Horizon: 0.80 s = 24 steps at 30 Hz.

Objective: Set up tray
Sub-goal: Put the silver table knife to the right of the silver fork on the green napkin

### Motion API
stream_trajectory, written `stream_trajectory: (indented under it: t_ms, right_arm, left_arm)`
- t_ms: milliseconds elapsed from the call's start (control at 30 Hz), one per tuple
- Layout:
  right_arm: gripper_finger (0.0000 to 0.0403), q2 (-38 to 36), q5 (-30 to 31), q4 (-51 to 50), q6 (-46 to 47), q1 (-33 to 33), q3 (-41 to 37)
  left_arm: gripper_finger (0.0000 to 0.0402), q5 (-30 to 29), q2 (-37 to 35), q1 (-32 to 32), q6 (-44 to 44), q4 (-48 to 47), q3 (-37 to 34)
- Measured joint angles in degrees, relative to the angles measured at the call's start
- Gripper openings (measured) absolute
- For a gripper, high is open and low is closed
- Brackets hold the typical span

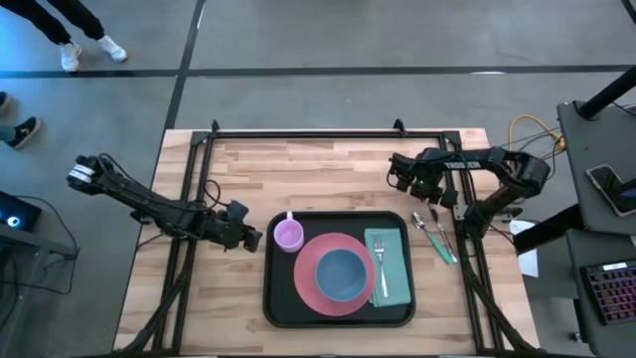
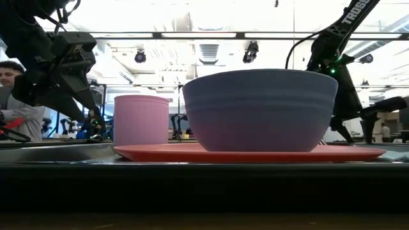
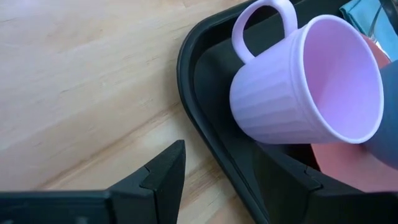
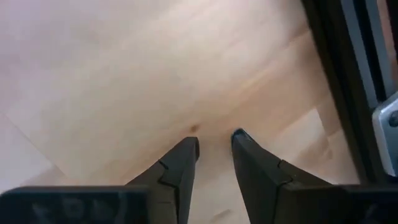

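Note:
The black tray (image 1: 276,298) lies at the table's near middle. On it stand a pink plate (image 1: 310,261) carrying a blue bowl (image 1: 343,274), a lilac mug (image 1: 288,235) at its far left corner, and a teal napkin (image 1: 396,278) with a fork (image 1: 381,261). My left gripper (image 1: 250,239) is open, low at the tray's left rim (image 3: 199,124) beside the mug (image 3: 298,87), touching nothing I can see. My right gripper (image 1: 402,177) hovers over bare wood beyond the tray's far right corner, its fingertips (image 4: 214,144) a narrow gap apart, holding nothing.
A spoon and a knife (image 1: 435,237) lie on the wood just right of the tray. A black frame (image 1: 328,132) runs along the table's far edge and sides. Bare wood lies far of the tray. A person (image 2: 11,96) stands beyond the table's left side.

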Motion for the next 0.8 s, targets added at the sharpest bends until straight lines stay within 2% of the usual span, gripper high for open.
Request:
stream_trajectory:
  t_ms: [167,367,500,667,800]
  right_arm:
    - [0.0085,-2.6,5.0,-0.2,3.8,0.7,3.1]
    - [0.0075,-7.7,6.6,-9.9,-9.9,3.4,10.5]
    - [0.0082,-7.4,1.4,-16.5,-17.1,3.7,12.2]
    - [0.0089,-4.0,-7.1,-17.6,-20.5,4.0,9.2]
    - [0.0094,0.2,-9.0,-18.0,-21.9,5.0,6.7]
  left_arm:
    - [0.0166,0.0,0.0,0.0,0.0,0.0,0.0]
    - [0.0166,0.1,0.0,0.0,-0.2,0.0,0.0]
    - [0.0166,0.0,0.0,0.4,-0.2,-0.1,0.0]
    - [0.0166,-0.1,0.0,2.3,-0.2,-1.1,0.0]
    - [0.0166,-0.2,0.0,3.3,-0.2,-1.2,0.0]
